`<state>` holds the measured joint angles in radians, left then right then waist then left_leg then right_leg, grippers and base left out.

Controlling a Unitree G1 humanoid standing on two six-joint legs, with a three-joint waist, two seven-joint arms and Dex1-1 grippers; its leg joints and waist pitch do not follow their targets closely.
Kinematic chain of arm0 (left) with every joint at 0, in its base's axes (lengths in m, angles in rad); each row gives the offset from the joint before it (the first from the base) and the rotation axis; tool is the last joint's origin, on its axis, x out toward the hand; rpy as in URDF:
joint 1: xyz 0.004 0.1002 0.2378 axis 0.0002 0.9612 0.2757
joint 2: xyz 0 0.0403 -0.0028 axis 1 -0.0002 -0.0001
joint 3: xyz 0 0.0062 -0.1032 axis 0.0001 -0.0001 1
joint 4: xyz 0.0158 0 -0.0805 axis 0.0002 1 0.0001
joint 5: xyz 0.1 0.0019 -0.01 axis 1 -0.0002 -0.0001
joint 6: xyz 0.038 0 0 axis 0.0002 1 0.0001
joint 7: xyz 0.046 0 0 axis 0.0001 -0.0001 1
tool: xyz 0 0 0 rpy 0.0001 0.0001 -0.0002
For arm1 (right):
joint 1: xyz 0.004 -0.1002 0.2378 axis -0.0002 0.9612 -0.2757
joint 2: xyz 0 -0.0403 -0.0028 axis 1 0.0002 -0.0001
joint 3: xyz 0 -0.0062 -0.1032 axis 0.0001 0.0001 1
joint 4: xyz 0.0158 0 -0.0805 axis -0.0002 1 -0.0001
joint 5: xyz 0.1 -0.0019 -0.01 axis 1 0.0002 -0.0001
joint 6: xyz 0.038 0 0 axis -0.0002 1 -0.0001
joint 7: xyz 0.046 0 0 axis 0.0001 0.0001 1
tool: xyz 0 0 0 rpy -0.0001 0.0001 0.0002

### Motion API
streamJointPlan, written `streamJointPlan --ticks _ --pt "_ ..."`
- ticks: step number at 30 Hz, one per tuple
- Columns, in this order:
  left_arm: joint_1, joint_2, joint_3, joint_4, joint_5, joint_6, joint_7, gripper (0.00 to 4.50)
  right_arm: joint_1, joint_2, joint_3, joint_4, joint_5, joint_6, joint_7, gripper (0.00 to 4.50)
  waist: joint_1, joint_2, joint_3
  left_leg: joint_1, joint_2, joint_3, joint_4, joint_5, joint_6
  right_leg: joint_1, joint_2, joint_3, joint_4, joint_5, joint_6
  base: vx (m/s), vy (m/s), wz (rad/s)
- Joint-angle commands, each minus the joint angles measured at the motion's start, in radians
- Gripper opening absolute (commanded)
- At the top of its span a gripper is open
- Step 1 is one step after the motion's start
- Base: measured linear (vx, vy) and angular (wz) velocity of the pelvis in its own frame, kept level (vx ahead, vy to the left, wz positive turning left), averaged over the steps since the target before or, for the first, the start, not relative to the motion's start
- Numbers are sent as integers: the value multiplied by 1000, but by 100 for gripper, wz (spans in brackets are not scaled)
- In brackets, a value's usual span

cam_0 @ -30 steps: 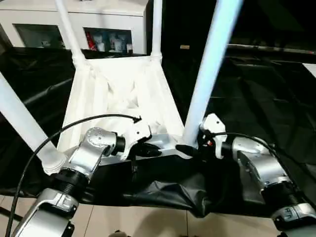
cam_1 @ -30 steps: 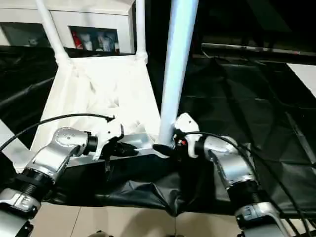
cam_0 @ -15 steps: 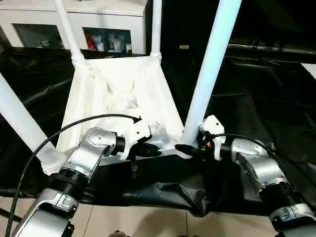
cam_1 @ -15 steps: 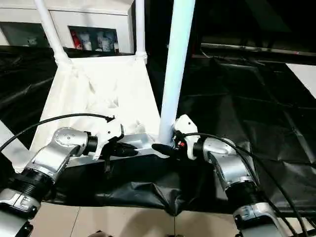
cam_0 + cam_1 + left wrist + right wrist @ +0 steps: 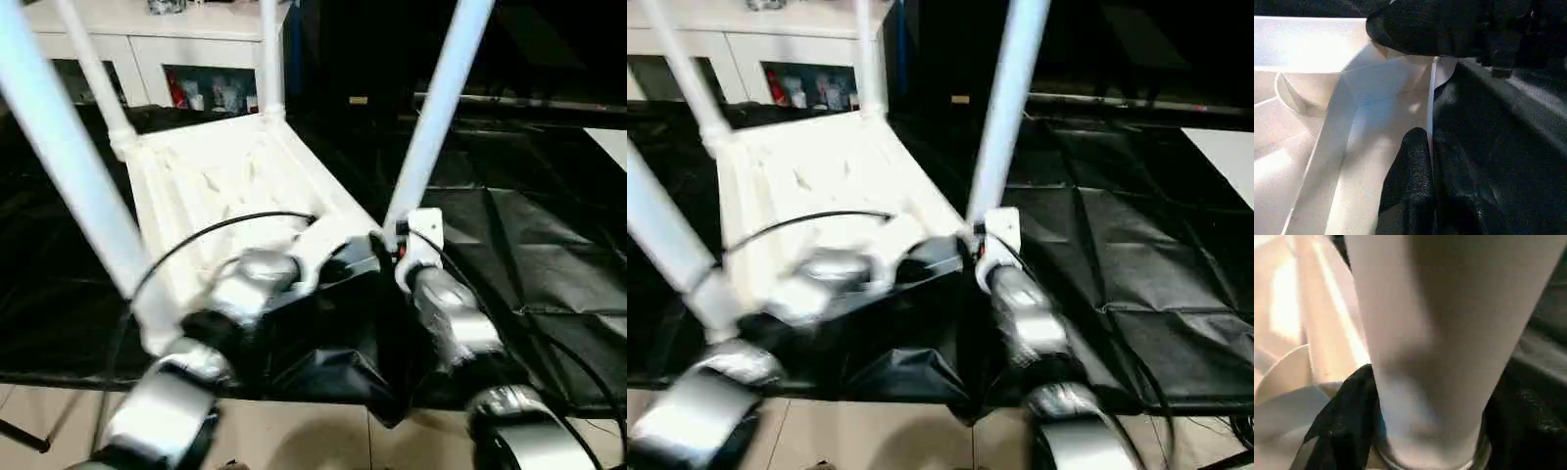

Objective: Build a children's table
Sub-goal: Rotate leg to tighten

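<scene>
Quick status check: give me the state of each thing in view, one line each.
Table top: upside down on the black sheet, ribbed underside up.
Four legs: all standing up out of the corner sockets, near right leg included.
Left gripper: shut on the table top's near rim.
Right gripper: at the base of the near right leg; grip unclear.
Cabinet: glass doors closed.
</scene>
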<state>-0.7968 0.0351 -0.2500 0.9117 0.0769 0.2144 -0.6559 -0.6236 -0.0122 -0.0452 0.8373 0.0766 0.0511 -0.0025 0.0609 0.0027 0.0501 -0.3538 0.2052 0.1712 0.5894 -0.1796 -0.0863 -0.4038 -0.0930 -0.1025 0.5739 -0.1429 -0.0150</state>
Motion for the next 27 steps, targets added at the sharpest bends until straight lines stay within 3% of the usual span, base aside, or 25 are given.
streamJointPlan --ticks 1,4,6,8,9,10,12,13,15,16,17,20,23,24,27 --pt "-38 -7 62 28 -11 -20 134 0 7 60 38 28 -6 2 10 267 -10 2 -60 15 1 -7 -69 -373 25 34 -44 16 -112 -588 -48 0 0 0" --pt "-51 -11 55 54 -7 -36 109 0 -11 73 51 28 -22 -19 37 267 -10 -2 -65 9 5 -6 -73 -352 40 38 -47 24 -103 -529 -72 0 0 0" --pt "-42 2 43 49 -2 -49 76 0 -14 63 49 9 -11 -51 87 323 -7 -5 -65 4 8 -6 -75 -338 46 42 -49 27 -97 -495 -91 0 0 0" --pt "-39 7 39 48 -2 -50 65 0 -15 57 47 5 -6 -64 104 339 -6 -4 -66 2 9 -5 -76 -329 49 43 -51 30 -94 -478 -101 0 0 0" --pt "-18 23 32 31 -11 -81 10 0 -13 23 57 -14 -18 -82 135 345 -9 -7 -66 -11 7 -8 -78 -312 53 54 -53 29 -87 -461 -105 0 0 0" --pt "-11 27 31 24 -14 -86 -7 0 -12 11 60 -21 -22 -84 146 372 -14 -7 -67 -15 8 -8 -79 -307 54 57 -51 28 -85 -461 -103 0 0 0" --pt "23 46 28 -11 -31 -132 -91 0 3 -41 71 -69 -20 -76 219 385 -15 -11 -67 -7 8 -3 -72 -281 64 49 -53 34 -86 -446 -120 0 0 0" --pt "28 49 27 -17 -33 -139 -103 0 6 -48 74 -76 -19 -73 233 385 -12 -18 -67 -6 9 -2 -71 -275 68 50 -53 35 -85 -442 -125 0 0 0" --pt "45 60 23 -39 -42 -154 -143 0 19 -76 88 -107 -8 -53 308 403 -5 -15 -68 -7 12 2 -69 -243 88 51 -55 41 -77 -416 -140 0 0 0" --pt "74 85 10 -82 -52 -177 -210 0 54 -133 115 -175 9 -34 434 418 -4 -17 -69 -7 11 3 -69 -232 89 50 -54 41 -76 -408 -143 0 0 0" --pt "95 103 3 -113 -63 -180 -256 0 79 -174 133 -222 19 -24 516 426 9 -21 -66 -8 15 2 -71 -218 106 59 -55 41 -75 -393 -137 0 0 0" --pt "129 148 -17 -168 -72 -185 -329 0 131 -270 160 -312 39 -9 680 443 22 -23 -71 -6 19 5 -70 -174 119 58 -53 46 -62 -318 -158 0 0 0" --pt "155 191 -28 -212 -79 -185 -387 0 168 -364 194 -373 48 12 816 443 29 -17 -68 -3 24 5 -73 -182 107 55 -52 47 -57 -310 -175 0 0 0" --pt "167 208 -27 -238 -84 -175 -416 0 182 -400 210 -396 54 25 874 443 29 -11 -66 -3 25 4 -75 -199 97 55 -50 45 -59 -319 -177 0 0 0" --pt "218 267 -35 -355 -119 -138 -551 0 207 -475 233 -473 94 102 1017 443 31 -11 -67 0 29 4 -74 -211 92 56 -52 50 -54 -292 -192 0 0 0"
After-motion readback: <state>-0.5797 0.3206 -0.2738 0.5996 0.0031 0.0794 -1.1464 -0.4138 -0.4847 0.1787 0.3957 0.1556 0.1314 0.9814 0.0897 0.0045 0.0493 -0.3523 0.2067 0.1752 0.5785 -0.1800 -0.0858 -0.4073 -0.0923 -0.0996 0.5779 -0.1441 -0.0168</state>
